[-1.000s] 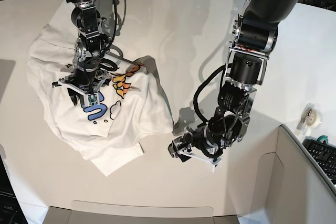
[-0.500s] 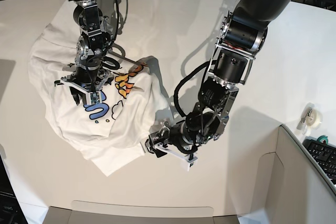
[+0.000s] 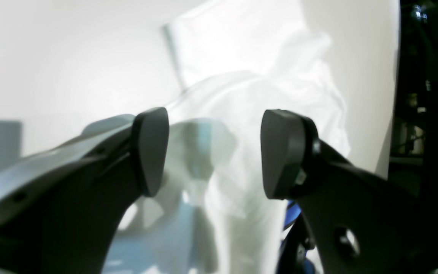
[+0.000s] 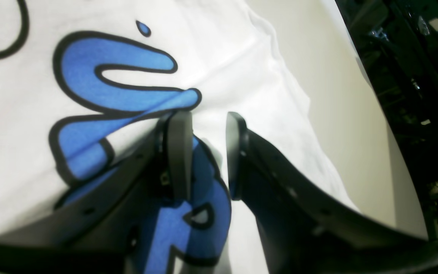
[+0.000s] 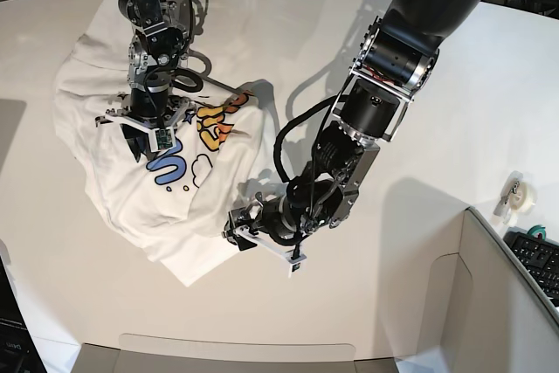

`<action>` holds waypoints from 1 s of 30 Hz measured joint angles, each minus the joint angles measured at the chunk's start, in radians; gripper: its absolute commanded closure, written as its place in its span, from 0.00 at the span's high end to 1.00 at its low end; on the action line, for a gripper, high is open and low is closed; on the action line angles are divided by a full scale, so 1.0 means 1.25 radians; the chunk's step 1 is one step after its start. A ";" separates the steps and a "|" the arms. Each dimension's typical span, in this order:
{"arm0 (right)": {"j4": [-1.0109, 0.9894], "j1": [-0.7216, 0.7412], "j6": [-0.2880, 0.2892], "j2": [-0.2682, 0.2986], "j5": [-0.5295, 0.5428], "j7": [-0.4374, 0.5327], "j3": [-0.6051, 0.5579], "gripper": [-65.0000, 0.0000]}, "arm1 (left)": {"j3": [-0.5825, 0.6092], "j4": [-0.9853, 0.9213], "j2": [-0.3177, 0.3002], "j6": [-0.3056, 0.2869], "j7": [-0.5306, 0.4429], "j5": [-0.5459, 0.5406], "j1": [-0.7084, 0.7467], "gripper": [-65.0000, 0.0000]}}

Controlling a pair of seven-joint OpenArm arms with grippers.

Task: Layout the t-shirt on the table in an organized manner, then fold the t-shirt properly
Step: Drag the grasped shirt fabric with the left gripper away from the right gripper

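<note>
T-shirt (image 5: 140, 189) lies in a crumpled heap on the white desk (image 5: 437, 242), toward my right arm's side, print facing up but with folds bunched across it and the lower hem doubled over. From what I see, the layout step is barely begun: nothing is flat, the sleeves are not spread, and no fold has been made. My right tool (image 4: 203, 152) sits down on the printed area over the blue lettering, its pads a narrow gap apart; I cannot tell whether any cloth is pinched between them. My left tool (image 3: 213, 152) hangs low at the shirt's near edge with its pads standing wide and nothing between them, the white fabric blurred just beyond. I judge the next job is to catch that edge and draw it outward while the other arm anchors the cloth. Everything else, smoothing, squaring up and the folding itself, is left to do.
</note>
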 measured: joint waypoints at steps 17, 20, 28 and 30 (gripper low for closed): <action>0.009 -0.023 -0.002 -0.002 -0.003 0.032 -0.007 0.25 | 0.004 -0.071 0.045 0.005 -0.029 0.005 -0.004 0.57; 0.009 -0.023 -0.002 -0.002 -0.004 0.032 -0.007 0.25 | 0.019 -0.081 0.052 0.006 -0.058 0.005 -0.004 0.57; 0.009 -0.023 -0.002 -0.002 -0.004 0.031 -0.007 0.25 | 0.149 -0.088 0.053 0.057 -0.083 0.000 -0.008 0.53; 0.009 -0.023 -0.002 -0.002 -0.004 0.031 -0.007 0.25 | 0.169 -0.087 0.053 0.058 -0.086 0.000 -0.005 0.42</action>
